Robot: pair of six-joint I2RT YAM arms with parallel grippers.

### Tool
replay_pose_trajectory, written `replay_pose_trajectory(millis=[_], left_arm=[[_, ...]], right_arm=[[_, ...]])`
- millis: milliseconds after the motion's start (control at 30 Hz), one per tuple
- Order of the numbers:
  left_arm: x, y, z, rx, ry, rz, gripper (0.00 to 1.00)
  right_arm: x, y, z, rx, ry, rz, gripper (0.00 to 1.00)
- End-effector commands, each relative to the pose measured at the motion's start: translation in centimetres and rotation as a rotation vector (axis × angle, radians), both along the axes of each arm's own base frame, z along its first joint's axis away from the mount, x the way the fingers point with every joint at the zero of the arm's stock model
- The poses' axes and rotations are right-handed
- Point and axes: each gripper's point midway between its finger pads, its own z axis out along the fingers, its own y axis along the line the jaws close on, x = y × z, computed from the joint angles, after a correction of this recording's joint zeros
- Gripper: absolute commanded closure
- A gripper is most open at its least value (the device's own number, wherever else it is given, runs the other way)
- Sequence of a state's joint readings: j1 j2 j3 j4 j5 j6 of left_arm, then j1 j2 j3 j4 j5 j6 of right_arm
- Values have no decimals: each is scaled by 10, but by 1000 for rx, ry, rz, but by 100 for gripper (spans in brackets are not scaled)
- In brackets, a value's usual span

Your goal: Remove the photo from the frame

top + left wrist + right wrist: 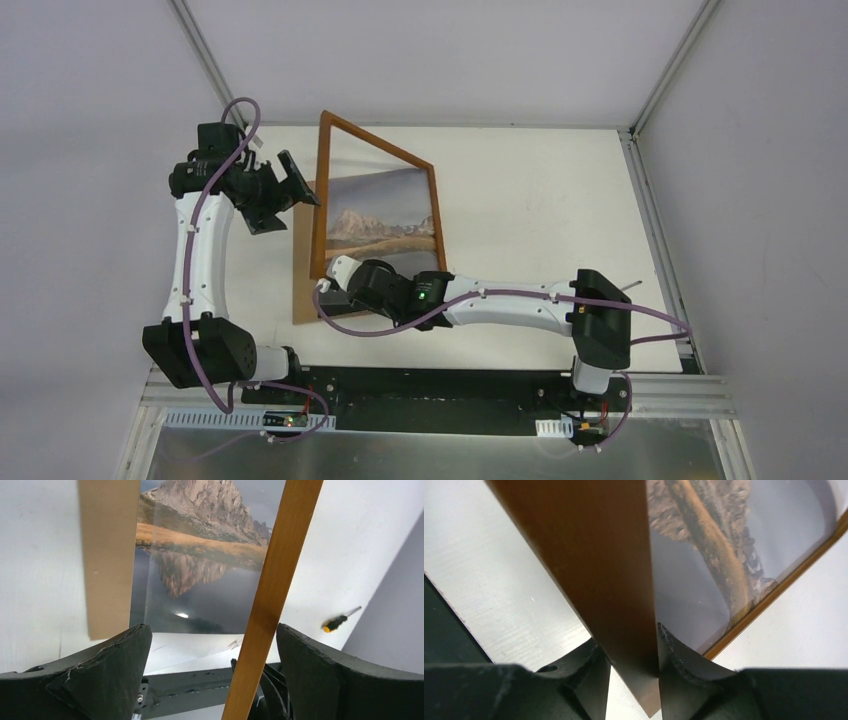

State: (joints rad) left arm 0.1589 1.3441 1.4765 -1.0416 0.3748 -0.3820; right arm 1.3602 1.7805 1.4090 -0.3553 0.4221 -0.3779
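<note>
Screwdriver (340, 621) lies at right edge of desk (540, 200); right hand (631, 660) clamps frame (377, 140) edge, left hand (212, 632) wide open beside photo (200, 555)

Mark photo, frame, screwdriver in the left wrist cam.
photo (210, 535): left wrist view, on the mountain peak.
frame (275, 580): left wrist view, middle of the wooden rail.
screwdriver (334, 624): left wrist view, on its handle.

Right arm (505, 305) hides lower edge of photo (385, 215)
</note>
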Motion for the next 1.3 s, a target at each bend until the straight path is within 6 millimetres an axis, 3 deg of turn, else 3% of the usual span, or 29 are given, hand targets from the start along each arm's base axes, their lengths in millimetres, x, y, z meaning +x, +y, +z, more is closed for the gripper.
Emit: replay_pose_trajectory(millis=[0,200,333,400,467,567,667,733,867,933,1267], left_arm=[[16,-16,25,-69,-148,-83,1],[36,-12,57,-53,-216,-35,1],[42,24,68,109,-214,110,1],[41,42,60,195,-173,148,1],[41,47,43,193,-119,139,1],[41,50,14,93,-33,133,1],[42,48,-1,-7,-9,109,1],[44,39,-10,-95,1,76,1],[42,-7,-45,-394,97,-80,2],[33,-21,-70,-432,159,-125,3],[35,-79,-122,-510,171,-252,2]], right_arm=[[10,-18,-10,-12,70,-137,100],[12,-20,-19,-1,106,-143,100],[13,-23,-21,-2,94,-137,100],[14,-24,-19,16,91,-142,100],[12,-26,-17,30,100,-144,100],[10,-27,-11,64,114,-147,100],[10,-27,-6,94,123,-153,100],[9,-27,-6,97,130,-152,100],[9,-27,-4,110,135,-152,100],[9,-26,-2,121,143,-150,100],[8,-29,-2,129,164,-149,100]])
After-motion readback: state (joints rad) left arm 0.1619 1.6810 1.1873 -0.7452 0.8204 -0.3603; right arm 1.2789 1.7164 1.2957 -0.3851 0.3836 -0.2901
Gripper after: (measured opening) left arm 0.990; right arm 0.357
